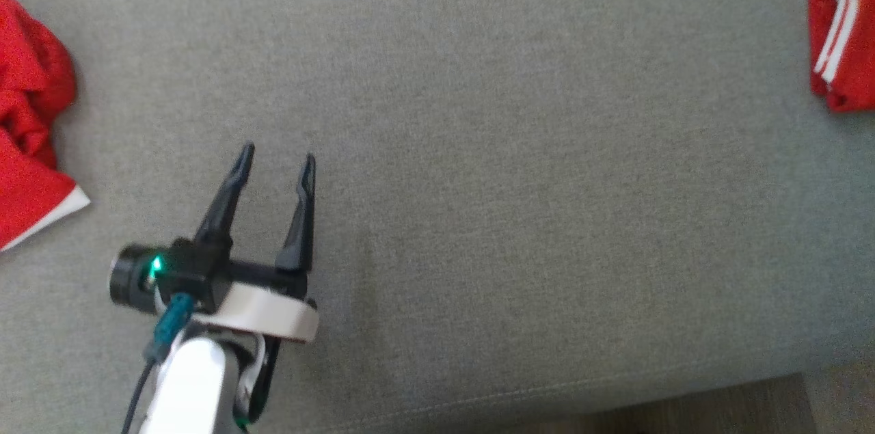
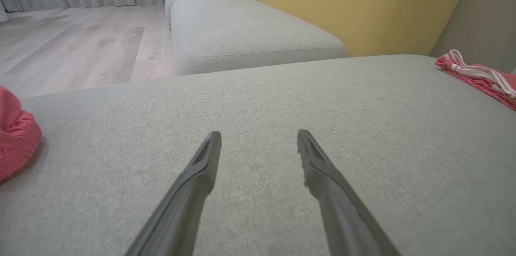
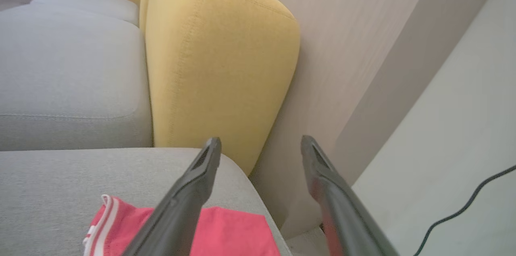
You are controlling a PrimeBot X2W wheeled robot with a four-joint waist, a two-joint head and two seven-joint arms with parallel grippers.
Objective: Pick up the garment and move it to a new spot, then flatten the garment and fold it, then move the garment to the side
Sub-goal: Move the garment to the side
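Claws agape: left claw (image 1: 279,152) over cushion (image 1: 513,181) in head view, right claw (image 3: 260,139) near striped red garment (image 3: 229,232) in wrist view.

A: left gripper (image 1: 279,152) status?
B: jaws wide apart, fingers pointing far, slightly right. Pale forearm (image 1: 191,386) at near left.
A: right gripper (image 3: 261,139)?
B: jaws spread wide too.

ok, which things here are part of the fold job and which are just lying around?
Job: grey cushion; folded red striped garment at its right end, below the open right hand; open left hand, empty.
Lying about: crumpled red garment at the left edge (possibly next); yellow backrest; black cable.
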